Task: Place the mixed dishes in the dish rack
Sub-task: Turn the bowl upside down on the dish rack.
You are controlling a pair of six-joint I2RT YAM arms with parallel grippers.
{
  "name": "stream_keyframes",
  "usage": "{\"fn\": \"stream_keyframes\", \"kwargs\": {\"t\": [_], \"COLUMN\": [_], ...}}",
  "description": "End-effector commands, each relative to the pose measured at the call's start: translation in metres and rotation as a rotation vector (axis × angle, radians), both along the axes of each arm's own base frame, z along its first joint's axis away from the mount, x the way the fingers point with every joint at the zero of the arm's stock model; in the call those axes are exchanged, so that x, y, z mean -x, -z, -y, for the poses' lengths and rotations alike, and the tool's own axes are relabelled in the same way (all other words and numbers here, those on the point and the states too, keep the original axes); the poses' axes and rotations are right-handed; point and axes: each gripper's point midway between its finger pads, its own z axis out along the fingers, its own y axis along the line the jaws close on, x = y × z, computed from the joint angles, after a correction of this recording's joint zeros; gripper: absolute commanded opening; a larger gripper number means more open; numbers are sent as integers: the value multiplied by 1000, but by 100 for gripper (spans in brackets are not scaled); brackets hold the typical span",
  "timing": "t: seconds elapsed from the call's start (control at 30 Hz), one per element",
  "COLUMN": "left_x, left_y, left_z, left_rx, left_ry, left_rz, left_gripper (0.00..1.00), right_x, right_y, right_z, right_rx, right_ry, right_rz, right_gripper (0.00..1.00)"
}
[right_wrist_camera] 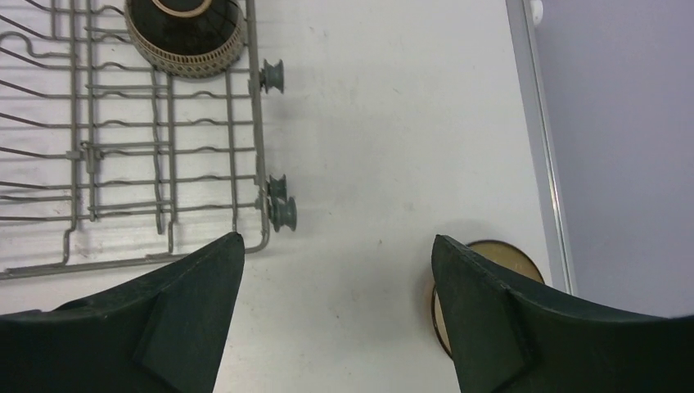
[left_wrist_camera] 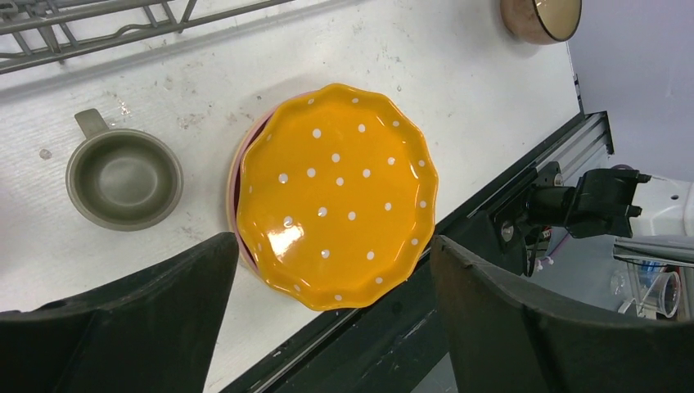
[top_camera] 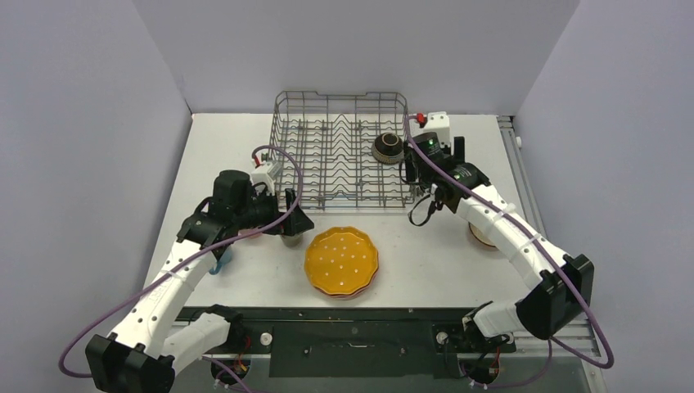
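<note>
Even, diffuse overhead light lit the white table [top_camera: 425, 246] brightly, leaving only soft, faint shadows. In the left wrist view a small glare patch sat at 7 o'clock on the orange-yellow plate [left_wrist_camera: 335, 196]; focus was sharp throughout.

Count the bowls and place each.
2. Dark brown bowl inside the grey wire dish rack, right end; terracotta bowl on the white table, under the right arm. Arms may hide more.

A robotics lab test cell: plain lavender partition walls [top_camera: 352, 49] box in a scuffed white table [top_camera: 425, 246] with two cabled robot arms [top_camera: 176, 278] bolted at its edge.
</note>
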Motion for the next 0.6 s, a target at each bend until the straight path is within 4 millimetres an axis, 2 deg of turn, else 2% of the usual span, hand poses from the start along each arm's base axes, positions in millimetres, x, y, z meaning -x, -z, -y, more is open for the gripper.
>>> {"fn": "stream_keyframes", "kwargs": {"t": [0.0,0.1,0.33,0.57], "left_x": [-13,-15,-14,-12], "left_y": [-14,-9,1,6], "left_z": [4,4,6,7], "left_rx": [38,40,44,52], "left_ry": [-11,-10,-4,4], "left_rz": [93,92,81,72], "left_gripper": [88,99,96,96], "right_x": [29,44,66,85], "right_y": [12,19,37,74], "right_z": [21,34,67,95], "right_rx": [-55,-78,-134,-180], "right_ry": [62,89,183,267], "right_rz": [-50,-74,-129,-218], "right_gripper": [79,78,78,77]}}
